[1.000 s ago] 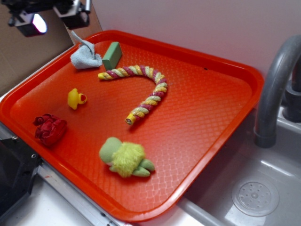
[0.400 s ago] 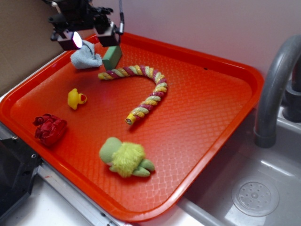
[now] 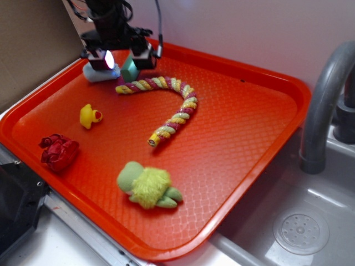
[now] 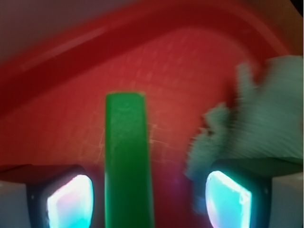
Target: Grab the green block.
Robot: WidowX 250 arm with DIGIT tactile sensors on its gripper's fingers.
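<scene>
On the orange tray (image 3: 260, 133), a crumpled red cloth (image 3: 59, 152) lay near the left edge, with a yellow rubber duck (image 3: 90, 116) just beyond it. At the far left corner the gripper (image 3: 123, 61) hung low over the tray, its fingers (image 4: 69, 199) spread apart. The green block (image 3: 129, 70) stood between them, untouched on either side in the wrist view, with the grey cloth (image 3: 95, 73) just beside it. Right of the block curved a striped rope toy (image 3: 166, 105). A fuzzy green plush (image 3: 148, 186) sat near the front edge. A grey faucet (image 3: 324, 94) rose at the far right.
</scene>
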